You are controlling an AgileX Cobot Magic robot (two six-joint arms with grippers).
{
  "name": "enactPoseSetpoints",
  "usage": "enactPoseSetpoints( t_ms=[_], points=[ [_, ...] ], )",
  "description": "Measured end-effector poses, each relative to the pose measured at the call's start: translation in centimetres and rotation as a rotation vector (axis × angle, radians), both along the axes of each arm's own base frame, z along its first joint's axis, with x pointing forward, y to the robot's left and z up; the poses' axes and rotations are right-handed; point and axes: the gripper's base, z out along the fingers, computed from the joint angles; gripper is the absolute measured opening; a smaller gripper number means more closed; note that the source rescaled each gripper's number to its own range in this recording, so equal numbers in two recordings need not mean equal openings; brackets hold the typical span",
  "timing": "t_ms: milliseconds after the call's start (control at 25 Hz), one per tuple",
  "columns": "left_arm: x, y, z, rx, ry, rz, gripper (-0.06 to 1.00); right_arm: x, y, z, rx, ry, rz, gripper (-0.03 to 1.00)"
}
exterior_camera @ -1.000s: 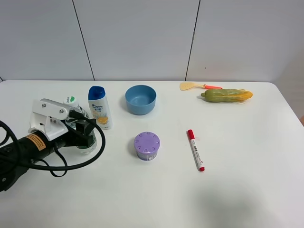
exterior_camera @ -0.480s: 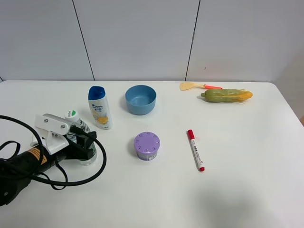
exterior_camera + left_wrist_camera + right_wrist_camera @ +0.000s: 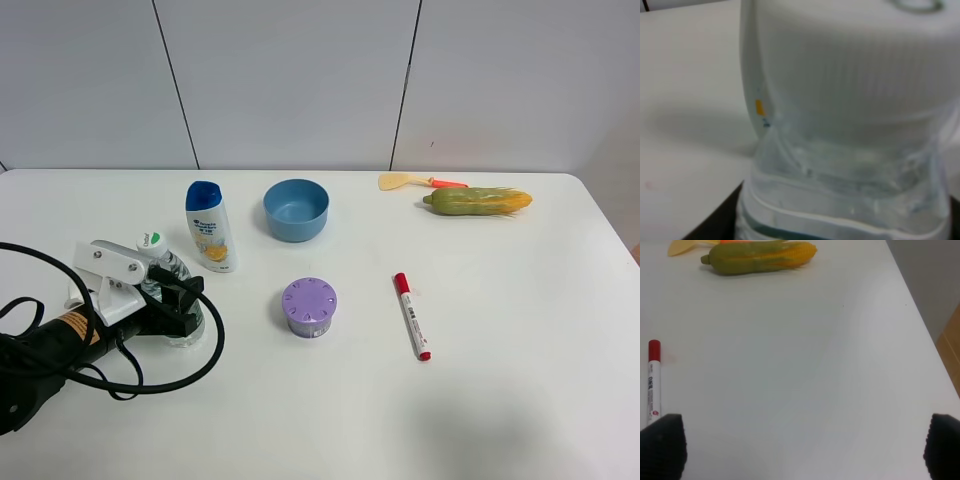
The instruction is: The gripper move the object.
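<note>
Nearly done: holds water bottle (image 3: 166,264) clenched in left gripper (image 3: 184,305) at near left of table (image 3: 520,360), just nearer than shampoo bottle (image 3: 209,228); bottle set down, letting go not yet done.

You see the small clear water bottle (image 3: 172,268) with its white cap at the near left part of the table. It is upright. Your left gripper (image 3: 183,303) has its black jaws pressed on both sides of the bottle's body. In the left wrist view, the cap and clear shoulder (image 3: 850,125) fill the picture.
</note>
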Motion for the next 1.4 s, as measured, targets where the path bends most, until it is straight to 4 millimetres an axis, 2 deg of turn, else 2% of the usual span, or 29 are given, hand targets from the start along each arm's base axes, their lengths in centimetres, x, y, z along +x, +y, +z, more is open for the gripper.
enactPoseSetpoints(
  t_ms=[160, 200, 360, 400, 600, 800, 840, 960, 1400],
  points=[
    [0.0, 0.0, 0.0, -0.006, 0.003, 0.003, 0.02, 0.0, 0.0, 0.0, 0.0, 0.0, 0.0, 1.0],
    [-0.01, -0.01, 0.0, -0.011, 0.006, 0.003, 0.05, 0.0, 0.0, 0.0, 0.0, 0.0, 0.0, 1.0],
    [-0.11, -0.14, -0.12, -0.036, 0.03, -0.003, 0.41, 0.0, 0.0, 0.0, 0.0, 0.0, 0.0, 1.0],
    [-0.11, -0.14, -0.14, -0.036, 0.031, -0.003, 0.47, 0.0, 0.0, 0.0, 0.0, 0.0, 0.0, 1.0],
    [-0.17, -0.25, -0.14, -0.041, 0.034, -0.016, 0.56, 0.0, 0.0, 0.0, 0.0, 0.0, 0.0, 1.0],
    [-0.18, -0.28, -0.14, -0.038, 0.033, -0.021, 0.9, 0.0, 0.0, 0.0, 0.0, 0.0, 0.0, 1.0],
    [-0.18, -0.28, -0.14, -0.038, 0.033, -0.021, 0.94, 0.0, 0.0, 0.0, 0.0, 0.0, 0.0, 1.0],
    [-0.2, -0.3, -0.14, -0.038, 0.033, -0.023, 0.98, 0.0, 0.0, 0.0, 0.0, 0.0, 0.0, 1.0],
    [-0.27, -0.44, -0.12, -0.038, 0.033, -0.042, 0.98, 0.0, 0.0, 0.0, 0.0, 0.0, 0.0, 1.0]
  ],
)
